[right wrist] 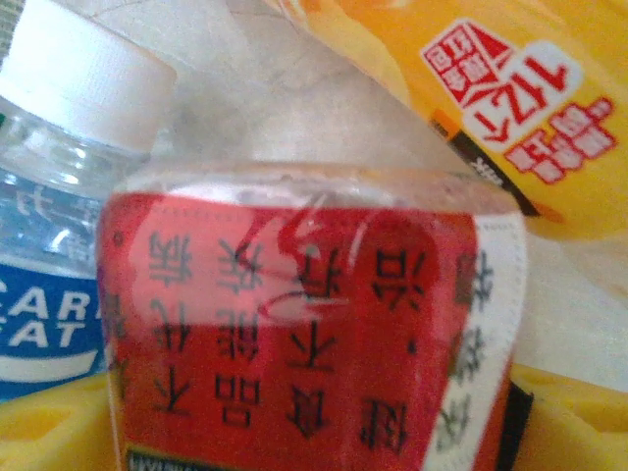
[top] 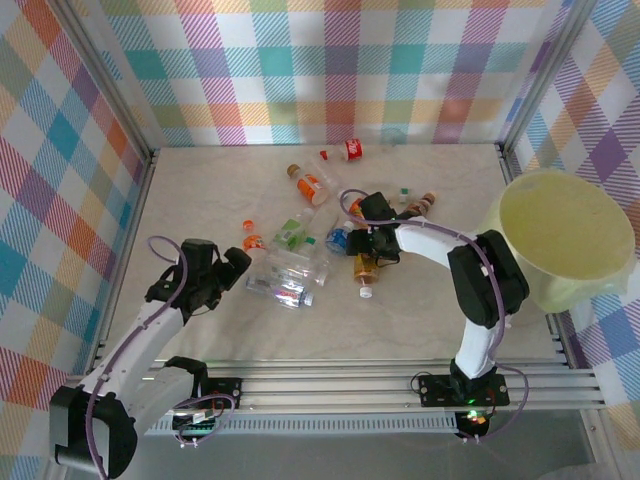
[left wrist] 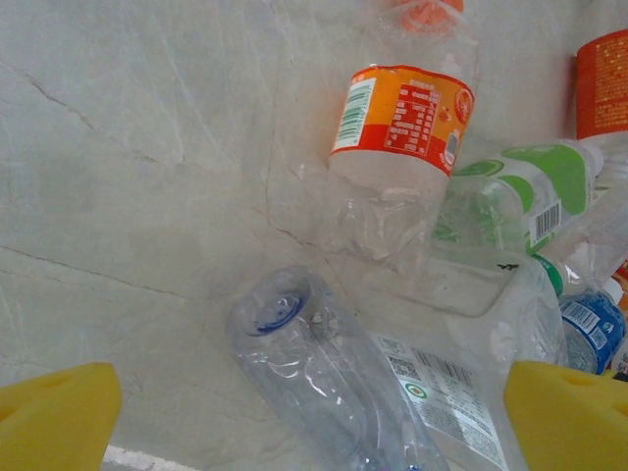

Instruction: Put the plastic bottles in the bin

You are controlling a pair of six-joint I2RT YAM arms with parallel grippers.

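Several plastic bottles (top: 300, 240) lie scattered mid-table. My left gripper (top: 232, 268) stands open beside a clear crushed bottle (top: 280, 288). In the left wrist view that clear bottle (left wrist: 324, 373) lies between my left gripper's (left wrist: 314, 417) yellow fingers (left wrist: 54, 412), base toward the camera, with nothing pinching it. My right gripper (top: 368, 245) is down in the pile. Its wrist view has a red-labelled bottle (right wrist: 304, 314) spanning the whole gap of the right gripper (right wrist: 309, 427), with yellow pads (right wrist: 49, 427) against both sides. The pale yellow bin (top: 530, 270) stands at the far right.
An orange-labelled bottle (left wrist: 402, 118) and a green-labelled one (left wrist: 530, 186) lie just beyond the left gripper. A white-capped, blue-labelled bottle (right wrist: 59, 196) and an orange-labelled one (right wrist: 471, 88) crowd the right gripper. A cola bottle (top: 350, 150) lies near the checked back wall.
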